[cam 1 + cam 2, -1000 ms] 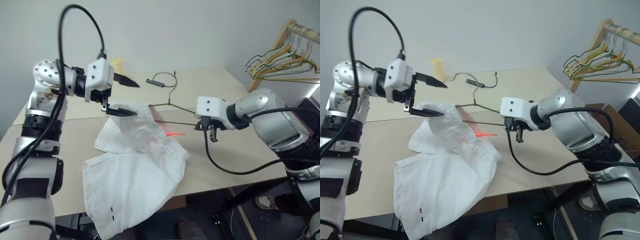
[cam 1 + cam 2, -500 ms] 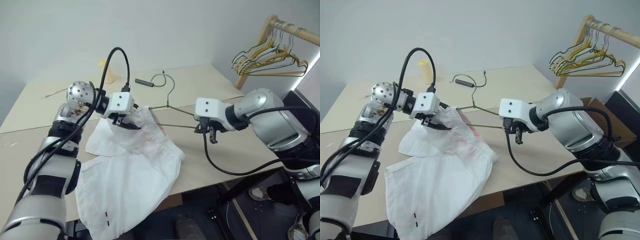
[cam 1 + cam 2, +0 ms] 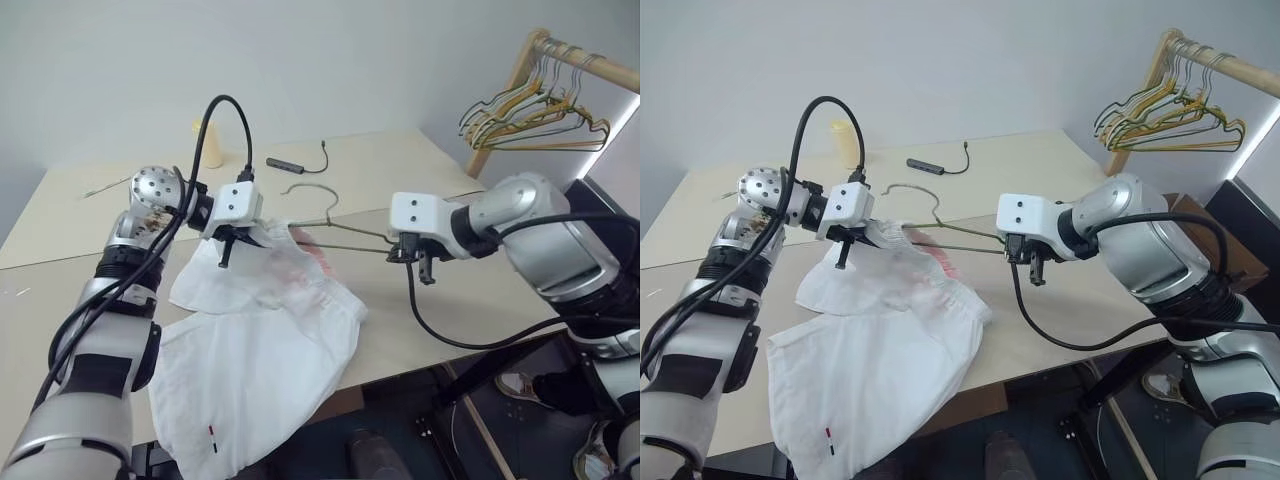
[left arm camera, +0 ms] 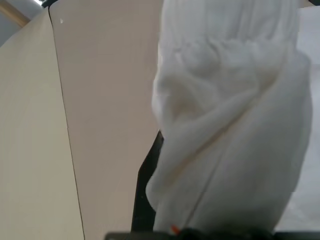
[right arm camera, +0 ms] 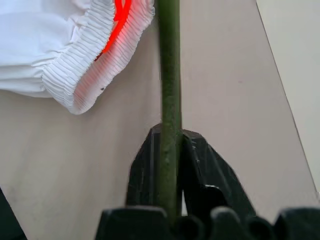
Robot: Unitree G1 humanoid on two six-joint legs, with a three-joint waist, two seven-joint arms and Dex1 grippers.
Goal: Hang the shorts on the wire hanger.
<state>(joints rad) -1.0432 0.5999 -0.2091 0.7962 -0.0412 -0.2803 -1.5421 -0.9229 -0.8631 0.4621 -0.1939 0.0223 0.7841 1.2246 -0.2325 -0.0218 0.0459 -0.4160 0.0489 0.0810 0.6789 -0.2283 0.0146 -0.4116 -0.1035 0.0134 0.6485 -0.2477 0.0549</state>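
Since a second ago the left tool [image 3: 228,247] has gone from wide open above the cloth to closed on a gathered fold of the shorts [image 3: 262,350], and the hook end of the wire hanger [image 3: 330,222] has swung round toward it.

Nearest the camera, the lower part of the shorts hangs over the front edge of the tabletop [image 3: 470,290], a small dark-and-red mark showing near the hem. The rest lies wrinkled on the tabletop, rising to the bunched waistband pinched in the left tool; the left wrist view shows white fabric wrapped about that tool's fingers.

To the right of the left tool, the right tool [image 5: 170,150] has the hanger wire between its fingers, which stand close about it; the hanger reaches from there across to the waistband.

Beyond both tools a small black cabled device [image 3: 285,165] and a pale cup [image 3: 209,143] rest on the tabletop. Farther right, a wooden rack [image 3: 575,55] carries more hangers.
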